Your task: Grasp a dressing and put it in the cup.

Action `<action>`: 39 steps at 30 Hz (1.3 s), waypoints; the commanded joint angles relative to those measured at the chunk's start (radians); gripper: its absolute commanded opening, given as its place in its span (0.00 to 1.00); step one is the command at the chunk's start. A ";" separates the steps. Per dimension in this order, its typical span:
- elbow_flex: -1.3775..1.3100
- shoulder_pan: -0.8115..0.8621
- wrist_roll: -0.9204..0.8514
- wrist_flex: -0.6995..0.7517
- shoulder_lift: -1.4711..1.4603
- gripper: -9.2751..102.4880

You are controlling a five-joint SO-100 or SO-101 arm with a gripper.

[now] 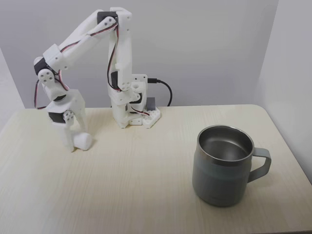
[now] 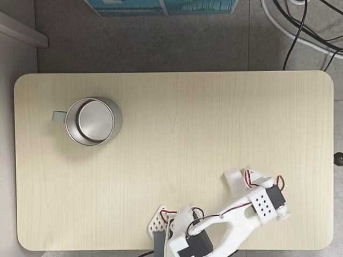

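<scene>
From the front fixed view I see my gripper (image 1: 77, 141) down at the table (image 1: 136, 185) on the far left, its fingers around the dressing (image 1: 83, 141) — the small white roll sits on the wood, the jaws close about it, though I cannot tell whether they press it. The cup (image 1: 222, 165) stands upright well apart, near right, handle pointing right — empty inside.

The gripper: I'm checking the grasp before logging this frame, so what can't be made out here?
- Whether the fingers pinch the dressing: they meet it at the table in a fixed view, contact too small to judge.
- The cup's underside: the table hides it.
</scene>
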 commanded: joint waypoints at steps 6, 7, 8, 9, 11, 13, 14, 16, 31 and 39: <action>-0.005 0.008 -0.008 -0.018 0.015 0.13; -0.005 0.008 -0.008 -0.018 0.014 0.09; -0.005 0.005 -0.006 -0.015 0.009 0.08; -0.005 0.000 -0.003 -0.011 0.000 0.08; -0.002 -0.011 0.011 0.014 -0.044 0.08; 0.017 -0.025 0.032 0.060 -0.110 0.08; 0.034 -0.035 0.046 0.089 -0.146 0.08; 0.081 -0.066 0.087 0.152 -0.210 0.08; 0.762 -0.456 0.439 0.617 -0.313 0.08; 0.761 -0.914 0.558 0.557 -0.426 0.08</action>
